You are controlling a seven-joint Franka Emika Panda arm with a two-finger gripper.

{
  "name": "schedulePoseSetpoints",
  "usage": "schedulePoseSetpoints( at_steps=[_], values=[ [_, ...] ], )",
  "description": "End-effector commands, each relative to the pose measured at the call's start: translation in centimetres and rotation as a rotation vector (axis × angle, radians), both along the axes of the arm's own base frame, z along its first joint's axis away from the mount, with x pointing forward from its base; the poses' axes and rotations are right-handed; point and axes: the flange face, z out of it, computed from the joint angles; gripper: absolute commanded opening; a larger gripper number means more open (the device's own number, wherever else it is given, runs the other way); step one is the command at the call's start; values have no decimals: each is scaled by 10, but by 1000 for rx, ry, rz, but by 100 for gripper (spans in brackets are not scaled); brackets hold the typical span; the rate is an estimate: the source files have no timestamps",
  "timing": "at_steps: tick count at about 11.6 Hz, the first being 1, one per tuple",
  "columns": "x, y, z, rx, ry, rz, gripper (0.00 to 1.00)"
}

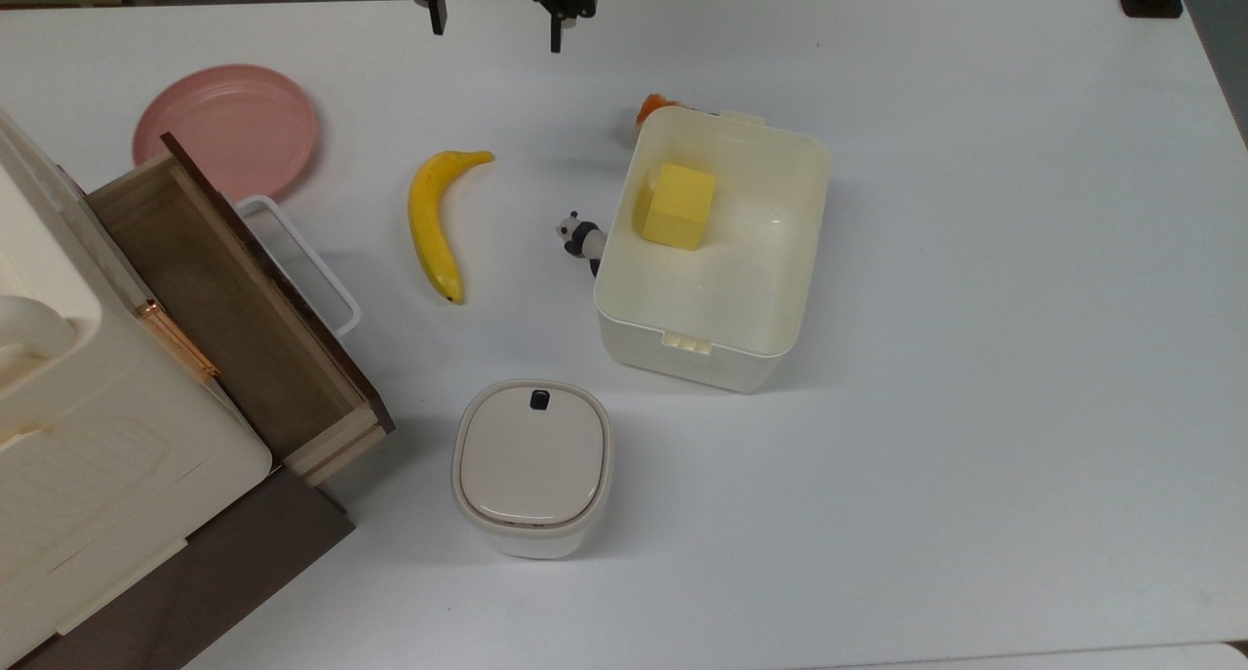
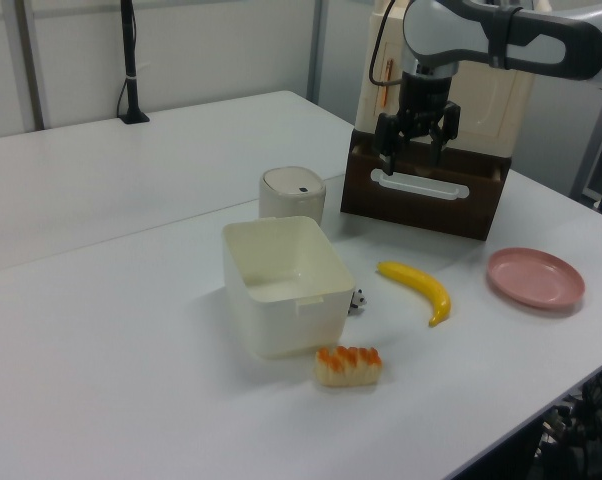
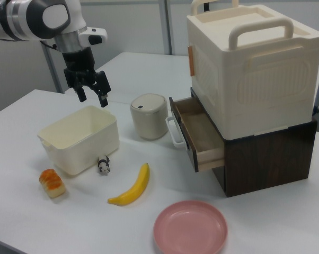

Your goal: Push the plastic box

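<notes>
One gripper (image 1: 497, 21) to watch, up high over the surface (image 1: 975, 407) by the top view's top edge, fingers spread wide, holding nothing. Hangs well apart from the plastic box (image 1: 741, 260), not touching it.

Sits near the middle of the surface, open side up, with a yellow block (image 1: 680, 205) inside. Lies down and to the right of the gripper in the top view. Points its long way from the top view's top to the top view's bottom, tipped a little, with a small latch tab on each short end. Shows its nearer short end to the gripper, more or less.

Looks like the very start: no touch yet, no push yet. Probably calls for coming down low first, then across to a box wall.

Some small things crowd the box on the gripper's side. Just beside the box wall on the top view's left, a tiny panda toy (image 1: 582, 239). By the corner nearest the gripper, a little orange bread toy (image 1: 648, 112). Could get knocked or trapped in a push from there. Farther off on the top view's left, a banana (image 1: 434, 221) — out of the way.
</notes>
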Motion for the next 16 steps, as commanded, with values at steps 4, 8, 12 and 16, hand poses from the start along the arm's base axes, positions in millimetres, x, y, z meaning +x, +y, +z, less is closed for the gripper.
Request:
schedulePoseSetpoints(
  at_steps=[4,8,12,16],
  values=[
    [-4,-9,13,22,-4,47,100],
    [-4,-9,13,22,-4,50,100],
    [-10,-17,9,18,11,278,100],
    [-10,-18,-7,9,67,645,100]
  ],
)
